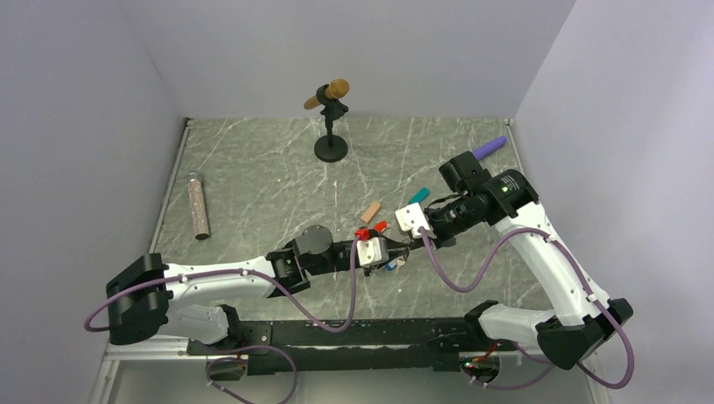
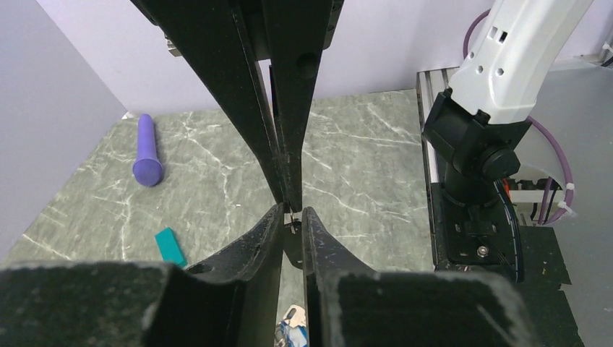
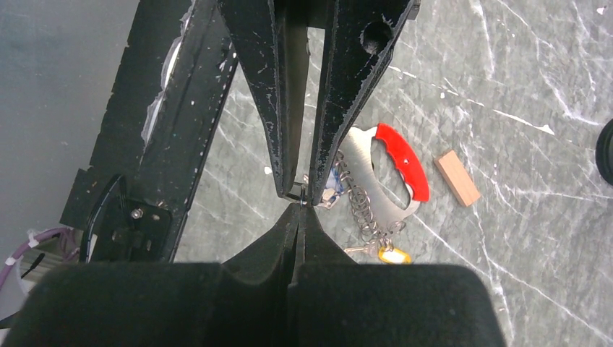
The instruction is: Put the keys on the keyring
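Far left, a speckled tube [image 1: 199,204] lies close to the bench [image 1: 253,168] edge and the wall. There is bare marble between it and the black stand [image 1: 331,148] at the back, well apart from the action.

In the centre, the left pincer [image 2: 293,211] has its fingers a sliver apart. A tiny metal bit [image 2: 292,221] sits at the tips, and I cannot tell whether it is clamped. The keyring [image 3: 402,160] lies on the bench right under that meeting point, with the red clip up, the chain trailing and the yellow tag at the end.

Just beyond the keyring are a tan block [image 3: 457,177] and then a teal block [image 2: 170,246], both near it but not touching.

The right pincer [image 3: 300,208] is pressed fully closed, nose to nose with the left one, so this spot is crowded.

Far right, a purple cylinder [image 2: 147,150] rests near the back corner by the wall.
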Robot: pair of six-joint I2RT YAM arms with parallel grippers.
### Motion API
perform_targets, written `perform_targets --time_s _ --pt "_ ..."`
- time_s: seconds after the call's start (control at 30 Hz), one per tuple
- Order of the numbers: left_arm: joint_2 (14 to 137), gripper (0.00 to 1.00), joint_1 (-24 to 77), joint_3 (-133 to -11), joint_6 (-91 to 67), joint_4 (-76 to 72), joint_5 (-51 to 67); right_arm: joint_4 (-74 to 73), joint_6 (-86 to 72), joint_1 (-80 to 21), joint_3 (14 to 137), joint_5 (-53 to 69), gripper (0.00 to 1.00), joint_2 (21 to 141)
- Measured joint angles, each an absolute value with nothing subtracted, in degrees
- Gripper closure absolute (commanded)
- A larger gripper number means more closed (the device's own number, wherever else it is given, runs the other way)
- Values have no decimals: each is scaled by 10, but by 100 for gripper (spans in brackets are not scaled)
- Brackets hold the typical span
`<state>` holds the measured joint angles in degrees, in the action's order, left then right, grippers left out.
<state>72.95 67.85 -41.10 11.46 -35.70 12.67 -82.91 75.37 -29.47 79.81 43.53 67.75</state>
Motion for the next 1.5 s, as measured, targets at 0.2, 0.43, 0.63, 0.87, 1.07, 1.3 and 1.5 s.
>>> perform_targets --time_s 0.2,0.43,0.63,0.87,1.07,1.3,1.5 --pt "729 83 679 -413 114 -353 126 -829 754 -295 798 435 100 677" --pt "730 84 679 -418 116 -344 126 -831 754 -295 801 435 100 678" --pt "730 84 679 -423 120 -336 123 -832 753 -295 803 435 100 678" --pt "730 83 680 -434 123 -314 112 -831 753 -295 804 433 100 678" --pt "731 83 681 -444 124 -295 101 -831 752 -295 804 429 100 678" --pt "738 84 681 -444 124 -286 91 -828 751 -295 804 434 100 678" --pt "740 89 681 -445 123 -280 88 -827 748 -295 804 437 100 678"
